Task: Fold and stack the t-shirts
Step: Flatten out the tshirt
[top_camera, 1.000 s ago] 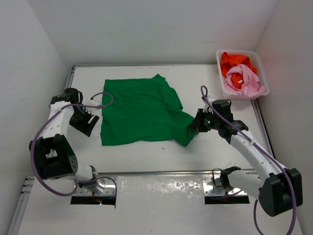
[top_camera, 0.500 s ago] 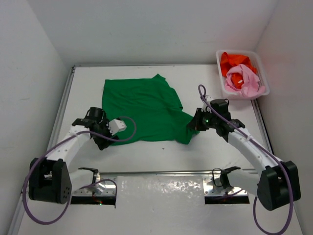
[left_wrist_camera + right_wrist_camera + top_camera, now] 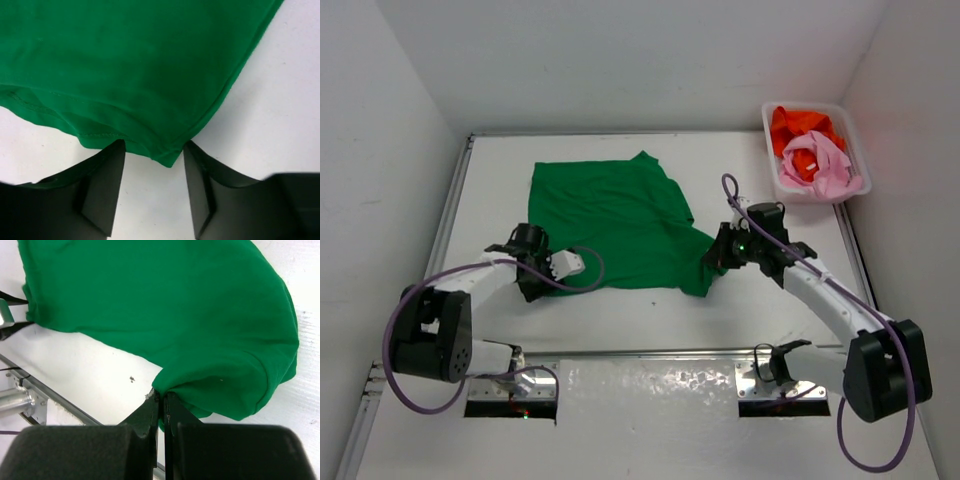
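Observation:
The green t-shirt (image 3: 605, 225) lies spread on the white table. Its near-right part is bunched where my right gripper (image 3: 713, 258) is shut on a fold of it (image 3: 163, 396). My left gripper (image 3: 532, 283) is down at the shirt's near-left corner. In the left wrist view its jaws stand apart (image 3: 154, 150), with the hemmed corner of the green t-shirt (image 3: 130, 65) lying just between their tips and not pinched. The pink t-shirt (image 3: 817, 165) and the orange t-shirt (image 3: 798, 125) sit crumpled in the basket.
A white plastic basket (image 3: 815, 104) stands at the far right corner by the wall. White walls close in the table on three sides. A metal rail (image 3: 650, 353) runs along the near edge by the arm bases.
My left arm has swung in from the left side to the shirt's near-left corner, and its jaws have narrowed. The right gripper has kept its hold and barely moved.

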`<action>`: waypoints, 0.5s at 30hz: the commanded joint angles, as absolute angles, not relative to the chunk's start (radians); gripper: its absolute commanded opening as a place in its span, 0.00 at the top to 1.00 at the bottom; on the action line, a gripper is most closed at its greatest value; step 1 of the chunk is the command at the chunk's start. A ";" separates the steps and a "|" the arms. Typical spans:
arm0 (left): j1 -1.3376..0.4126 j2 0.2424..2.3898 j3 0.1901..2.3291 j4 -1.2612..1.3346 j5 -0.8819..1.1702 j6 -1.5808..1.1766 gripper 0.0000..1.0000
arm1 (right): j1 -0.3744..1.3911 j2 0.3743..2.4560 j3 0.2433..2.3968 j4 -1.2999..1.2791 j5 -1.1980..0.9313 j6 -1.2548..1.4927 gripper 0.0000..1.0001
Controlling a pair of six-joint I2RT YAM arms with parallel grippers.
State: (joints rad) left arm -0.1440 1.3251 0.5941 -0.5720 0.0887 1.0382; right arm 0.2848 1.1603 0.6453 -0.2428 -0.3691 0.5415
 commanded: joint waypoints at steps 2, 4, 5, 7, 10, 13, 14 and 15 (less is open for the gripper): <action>-0.155 1.383 0.531 -0.468 0.045 1.032 0.62 | 0.285 1.177 0.676 -0.235 -0.367 0.523 1.00; -0.153 1.416 0.514 -0.417 0.026 1.000 0.86 | 0.284 1.195 0.686 -0.236 -0.368 0.517 1.00; -0.153 1.425 0.518 -0.398 0.020 0.977 1.00 | 0.281 1.206 0.696 -0.239 -0.368 0.517 1.00; -0.149 1.440 0.572 -0.347 0.005 0.898 1.00 | 0.252 1.258 0.738 -0.220 -0.374 0.522 1.00; -0.108 1.491 0.879 -0.322 0.009 0.818 1.00 | 0.158 1.455 0.957 -0.170 -0.410 0.519 1.00; -0.081 1.691 1.264 -0.377 0.005 0.722 1.00 | 0.089 1.833 1.550 -0.323 -0.417 0.509 1.00; -0.065 1.756 1.420 -0.424 0.005 0.689 1.00 | 0.081 1.942 1.762 -0.374 -0.435 0.534 1.00; -0.054 1.829 1.765 -0.508 0.003 0.649 1.00 | 0.074 2.057 1.975 -0.429 -0.445 0.555 1.00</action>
